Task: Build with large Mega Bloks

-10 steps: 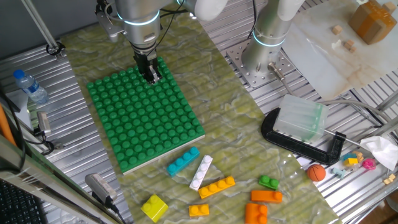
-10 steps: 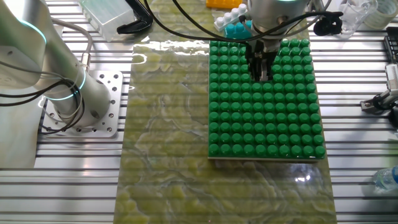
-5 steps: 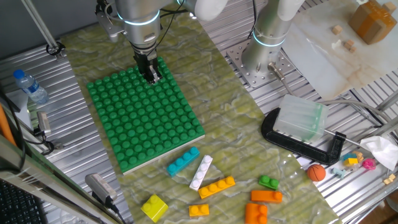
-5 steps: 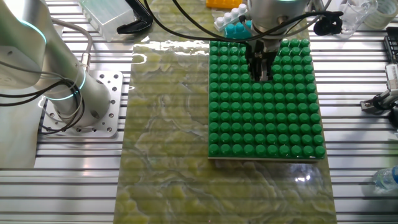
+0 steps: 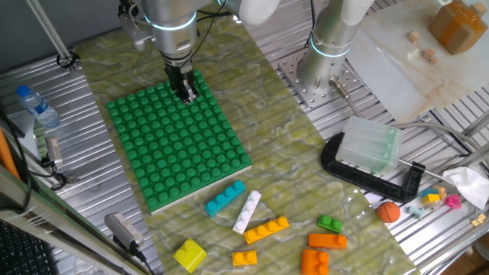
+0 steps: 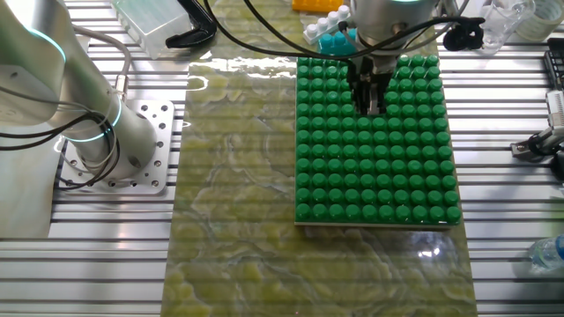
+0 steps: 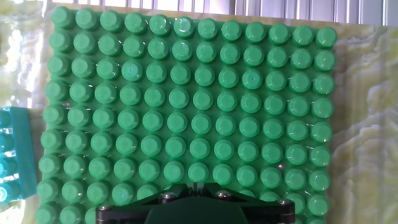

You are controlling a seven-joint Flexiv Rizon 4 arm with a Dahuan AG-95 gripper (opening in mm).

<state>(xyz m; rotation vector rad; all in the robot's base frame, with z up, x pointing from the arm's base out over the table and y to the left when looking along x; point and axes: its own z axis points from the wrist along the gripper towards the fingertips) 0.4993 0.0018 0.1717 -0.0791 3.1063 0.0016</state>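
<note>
The big green studded baseplate (image 5: 177, 143) lies on the mat with no brick on it. My gripper (image 5: 186, 92) stands high over its far edge, also seen as the gripper (image 6: 370, 101) near the plate's top rows. In the hand view the gripper (image 7: 198, 186) has its fingers together, holding nothing. Loose Mega Bloks lie in front of the plate: a teal brick (image 5: 225, 198), a white brick (image 5: 247, 211), a long orange brick (image 5: 266, 228), a yellow brick (image 5: 189, 254), a green brick (image 5: 330, 224) and more orange bricks (image 5: 327, 241). The teal brick (image 7: 9, 155) shows at the hand view's left edge.
A clear plastic box (image 5: 370, 145) sits on a black clamp at the right, with a small orange ball (image 5: 388, 211) near it. A water bottle (image 5: 37, 105) lies at the left. A second arm's base (image 5: 328, 53) stands behind the mat.
</note>
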